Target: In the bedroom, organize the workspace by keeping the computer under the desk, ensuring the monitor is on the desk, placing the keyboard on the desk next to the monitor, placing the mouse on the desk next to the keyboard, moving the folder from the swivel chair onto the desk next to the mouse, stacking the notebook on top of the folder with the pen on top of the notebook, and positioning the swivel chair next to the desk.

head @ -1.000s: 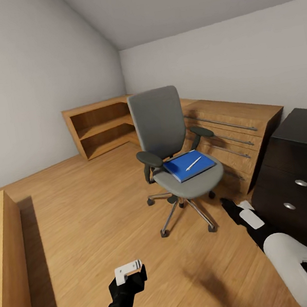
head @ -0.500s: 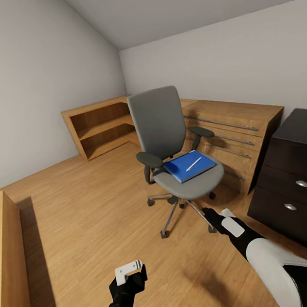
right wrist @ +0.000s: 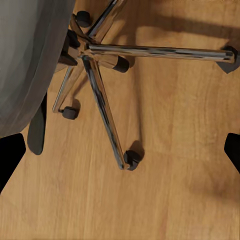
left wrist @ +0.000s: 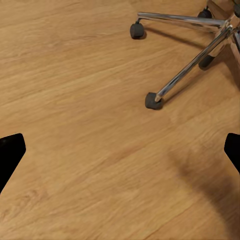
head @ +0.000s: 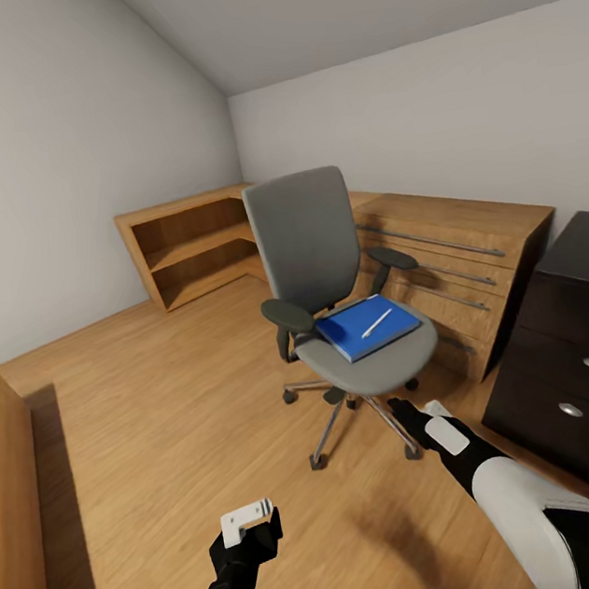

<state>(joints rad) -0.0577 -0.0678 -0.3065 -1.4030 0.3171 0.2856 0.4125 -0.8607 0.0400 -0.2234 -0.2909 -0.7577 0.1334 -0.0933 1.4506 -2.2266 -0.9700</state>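
Standing on the light wood floor (head: 132,404) is one swivel chair (head: 333,298), grey, with two dark armrests and a metal star base on castors. One blue folder (head: 361,330) lies flat on its seat, and one pen (head: 375,323) lies on top of the folder. The right hand (head: 408,408) sits low, near the front of the chair base, below the seat edge and well short of the folder; the right wrist view looks down on the chair's spokes and castors with the seat edge beside them. The left hand (head: 245,521) hangs over bare floor, nearer the robot and well apart from the chair; the left wrist view shows several castors and their spokes ahead of it. In both wrist views the two fingertips sit at opposite edges with only floor and, in the right one, parts of the chair between them: both hands are spread wide and grip nothing. One black three-drawer unit (head: 579,365) of the table stands beside the chair, with low wooden shelving (head: 188,244) behind.
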